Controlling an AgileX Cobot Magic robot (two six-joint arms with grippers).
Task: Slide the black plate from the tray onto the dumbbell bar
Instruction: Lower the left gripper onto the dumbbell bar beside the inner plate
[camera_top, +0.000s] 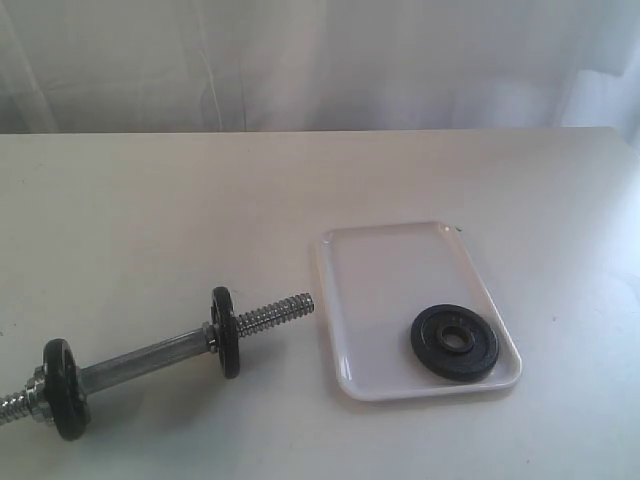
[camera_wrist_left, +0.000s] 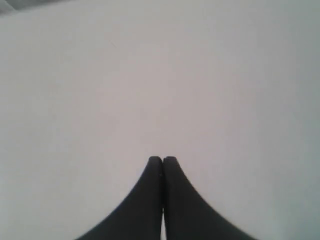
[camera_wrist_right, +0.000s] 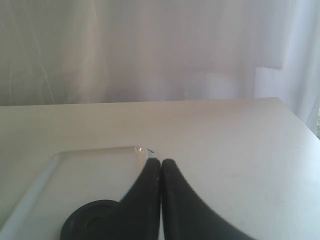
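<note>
The black plate (camera_top: 454, 342) lies flat in the near right corner of the white tray (camera_top: 385, 270). The dumbbell bar (camera_top: 150, 360) rests on the table at the left, two black discs on it, its threaded end (camera_top: 275, 314) pointing at the tray. Neither gripper shows in the exterior view. In the right wrist view my right gripper (camera_wrist_right: 160, 162) is shut with nothing in it, short of the tray (camera_wrist_right: 90, 165) and pointing nearly level, the black plate (camera_wrist_right: 92, 220) ahead of and below it. My left gripper (camera_wrist_left: 162, 159) is shut over bare table.
The table (camera_top: 150, 210) is pale and wide; its far edge meets a white curtain (camera_top: 320, 60). The table's right edge (camera_wrist_right: 300, 125) shows in the right wrist view.
</note>
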